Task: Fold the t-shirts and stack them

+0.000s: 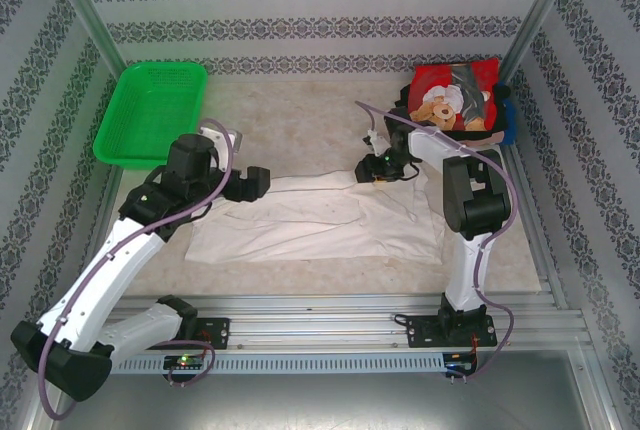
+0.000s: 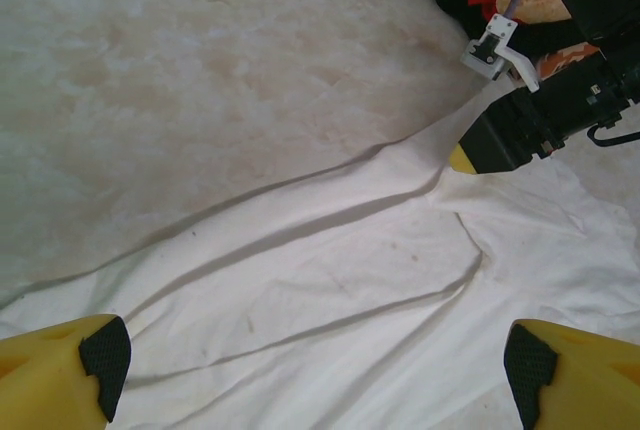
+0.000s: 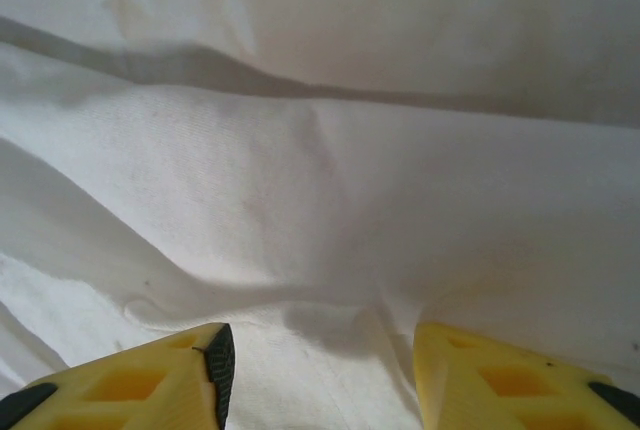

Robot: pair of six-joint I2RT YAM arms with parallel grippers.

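The white t-shirt [image 1: 320, 220] lies flat on the desk [image 1: 300, 120], directly under both grippers and stretched between them. The left gripper [image 2: 312, 345] is released, its fingers wide apart above the cloth. The right gripper [image 3: 320, 340] also has its fingers apart, close over a wrinkle, with nothing pinched as far as I can see. The step in hand seems to be taking the far edge for a fold. To do it well, I think each gripper should go down until the pads meet the cloth, close on a ridge rather than on flat fabric, then lift together at equal height. The folded stack [image 1: 455, 100] sits beyond the right gripper, on its outer side.
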